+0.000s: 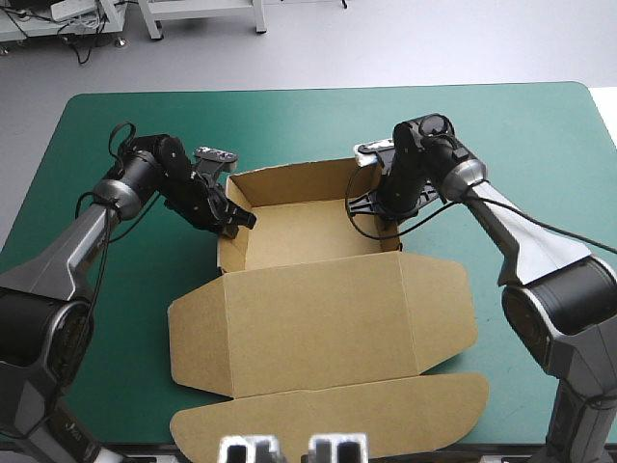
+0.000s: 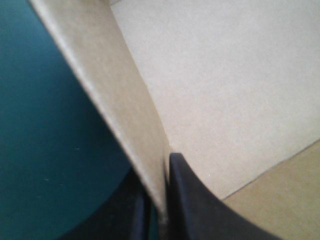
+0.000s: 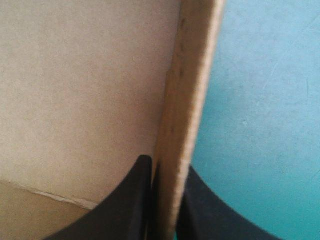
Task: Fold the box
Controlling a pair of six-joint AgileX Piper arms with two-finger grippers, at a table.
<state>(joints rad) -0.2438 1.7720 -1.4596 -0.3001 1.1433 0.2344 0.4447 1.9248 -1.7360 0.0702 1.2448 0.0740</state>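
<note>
Your box (image 1: 299, 231) sits near the middle of the teal-green surface (image 1: 116, 125), a little toward the far edge. It stands as an open tray, with the back wall and both side walls raised. The lid (image 1: 318, 318) lies flat on the surface on the near side. Its rounded end flap (image 1: 337, 420) reaches almost to the near edge.

Your left gripper (image 1: 238, 218) is at the tray's left wall (image 2: 115, 100), close to the front corner. In the left wrist view its black fingers (image 2: 200, 210) are all but closed and pinch that brown wall between them. One finger is inside the tray over the floor, the other outside over the teal-green cover. The wall bows slightly as it runs away from the grip.

Your right gripper (image 1: 384, 214) reaches down onto the right wall (image 3: 192, 90) on the opposite side. Here too the gap is narrow, only the board's thickness. The inner finger (image 3: 125, 205) lies against the inside face and the outer finger (image 3: 210, 215) sits on the cover side. The wall stands upright between them.

The tray lies between your two arms, held at both side walls.
</note>
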